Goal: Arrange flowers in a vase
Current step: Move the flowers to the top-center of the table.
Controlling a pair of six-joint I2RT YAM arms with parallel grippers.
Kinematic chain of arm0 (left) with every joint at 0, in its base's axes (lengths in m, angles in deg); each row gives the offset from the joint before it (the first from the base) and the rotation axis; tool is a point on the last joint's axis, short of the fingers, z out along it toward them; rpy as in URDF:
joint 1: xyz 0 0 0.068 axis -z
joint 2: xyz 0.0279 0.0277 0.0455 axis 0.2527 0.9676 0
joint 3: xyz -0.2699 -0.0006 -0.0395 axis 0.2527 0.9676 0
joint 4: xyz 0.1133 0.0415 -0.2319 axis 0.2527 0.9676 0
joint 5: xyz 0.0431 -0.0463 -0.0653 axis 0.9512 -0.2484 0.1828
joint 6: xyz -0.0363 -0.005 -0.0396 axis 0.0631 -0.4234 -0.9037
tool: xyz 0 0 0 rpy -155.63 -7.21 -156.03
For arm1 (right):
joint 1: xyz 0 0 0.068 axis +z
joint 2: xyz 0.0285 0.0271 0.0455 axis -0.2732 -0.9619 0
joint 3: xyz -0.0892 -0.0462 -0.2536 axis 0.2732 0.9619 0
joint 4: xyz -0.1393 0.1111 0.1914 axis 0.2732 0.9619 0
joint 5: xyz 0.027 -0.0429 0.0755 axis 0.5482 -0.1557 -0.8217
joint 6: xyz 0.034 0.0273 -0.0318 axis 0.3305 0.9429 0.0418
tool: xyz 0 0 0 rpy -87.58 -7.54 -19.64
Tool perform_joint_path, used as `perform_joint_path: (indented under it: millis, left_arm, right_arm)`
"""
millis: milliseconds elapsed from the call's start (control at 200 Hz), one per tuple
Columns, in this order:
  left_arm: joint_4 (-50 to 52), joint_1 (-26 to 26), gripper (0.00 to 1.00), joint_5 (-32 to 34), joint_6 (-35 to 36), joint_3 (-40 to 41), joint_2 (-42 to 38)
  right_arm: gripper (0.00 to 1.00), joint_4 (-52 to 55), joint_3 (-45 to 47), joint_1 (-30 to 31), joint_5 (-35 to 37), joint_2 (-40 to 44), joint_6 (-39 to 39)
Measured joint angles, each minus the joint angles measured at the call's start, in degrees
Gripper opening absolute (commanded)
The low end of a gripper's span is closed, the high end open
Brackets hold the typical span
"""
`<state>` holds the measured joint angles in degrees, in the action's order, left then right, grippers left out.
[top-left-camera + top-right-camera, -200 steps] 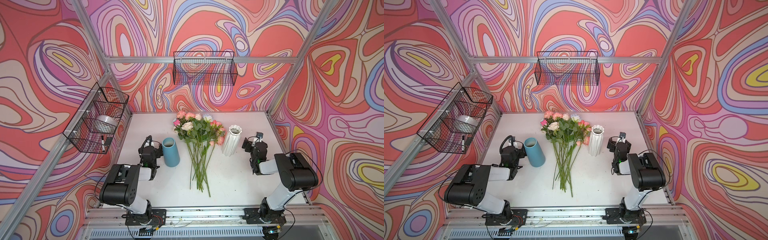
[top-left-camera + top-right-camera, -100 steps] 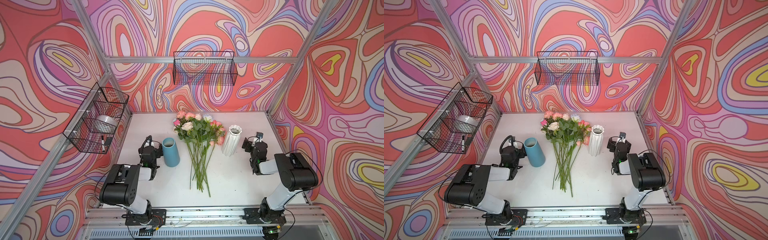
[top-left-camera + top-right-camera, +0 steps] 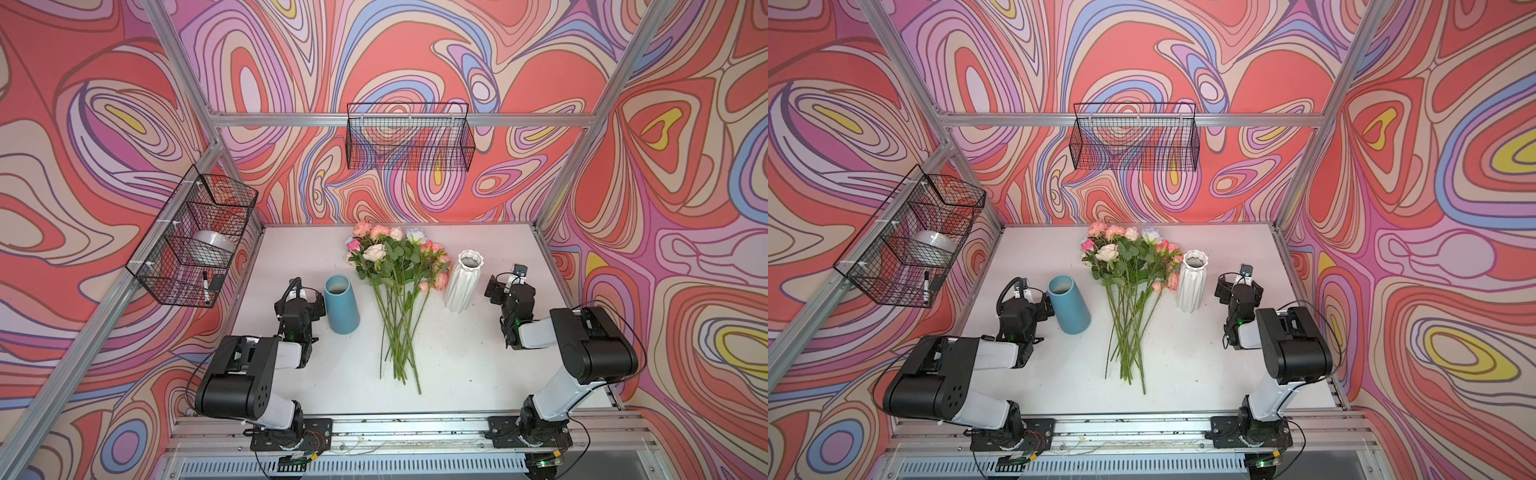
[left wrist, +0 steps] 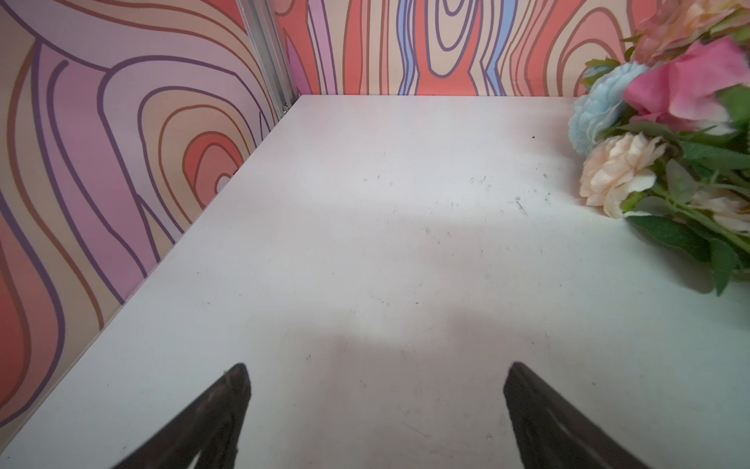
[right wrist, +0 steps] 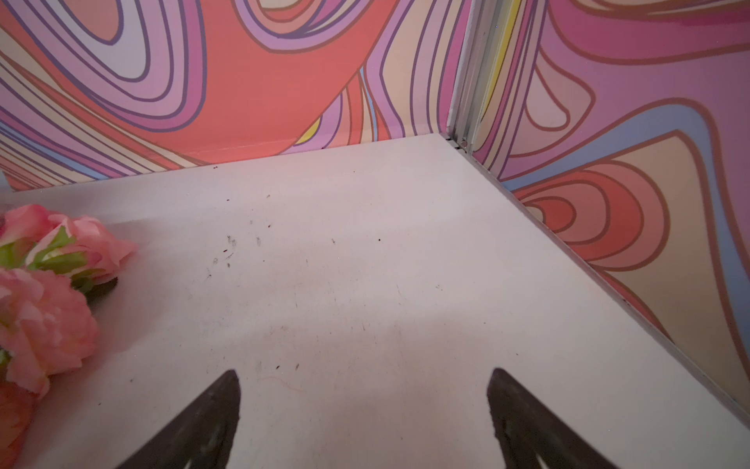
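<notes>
I've got the long green-stemmed flowers [image 3: 395, 259], pink, peach, cream and pale blue, lying flat mid-table, blooms to twelve o'clock, stems to six. At their nine stands the teal cylindrical vase [image 3: 341, 307], at their three the white ribbed vase [image 3: 462, 284]. The left gripper [image 4: 376, 368] is spread wide and holds nothing. The right gripper [image 5: 363, 375] is the same, both over the bare white table [image 3: 478, 365].

Swirly walls [image 3: 104, 104], white tbl [image 3: 478, 365], wire baskets [image 3: 409, 141]

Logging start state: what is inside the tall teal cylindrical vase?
No stems in the teal cylindrical vase; only shaded inner wall shows, bottom hidden. Long-stemmed pink and cream flowers lie beside it.
</notes>
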<state>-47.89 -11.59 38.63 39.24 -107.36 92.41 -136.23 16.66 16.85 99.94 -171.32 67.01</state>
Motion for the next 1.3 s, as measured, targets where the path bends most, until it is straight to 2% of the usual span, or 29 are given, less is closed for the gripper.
perform_joint_path:
  millis: [125,205,305,395,516,611,731,876,1066,1297]
  left_arm:
    - [8.7,-0.6,1.0,1.3,-0.6,-6.2,-5.3]
    - [12.2,-0.7,1.0,3.7,-1.6,-8.2,-10.2]
    - [16.9,-0.8,1.0,7.8,-3.4,-9.5,-16.3]
    - [24.7,-0.8,1.0,11.2,-5.3,-14.5,-18.9]
    - [33.3,-0.8,1.0,14.8,-11.3,-21.9,-21.6]
    - [41.3,-0.9,1.0,16.0,-20.3,-26.6,-24.5]
    - [50.0,-1.7,1.0,12.8,-32.3,-28.0,-28.2]
    - [56.0,-2.0,1.0,6.7,-40.1,-27.9,-28.9]
    - [59.9,-2.0,1.0,-4.2,-42.9,-28.9,-29.3]
    - [63.5,-2.0,0.98,-15.2,-45.2,-30.5,-36.7]
  right_arm:
    - [0.98,2.2,-0.8,-0.4,-0.9,1.0,0.0]
    - [0.98,7.8,-2.2,-0.5,-0.4,3.8,0.3]
    - [0.98,15.9,-6.7,-0.5,1.7,8.6,1.6]
    - [0.98,22.3,-10.7,-0.5,5.5,12.6,3.8]
    - [0.98,31.9,-15.2,-0.5,12.5,15.1,9.6]
    - [0.98,41.5,-18.6,-0.6,17.0,15.7,17.0]
    - [0.98,52.0,-20.7,-0.9,18.9,16.5,25.2]
    - [0.98,58.0,-20.7,-2.1,14.0,18.9,28.0]
    - [0.98,61.8,-20.6,-2.2,7.7,26.9,28.9]
    - [0.85,65.6,-21.3,-2.2,-5.5,38.5,27.2]
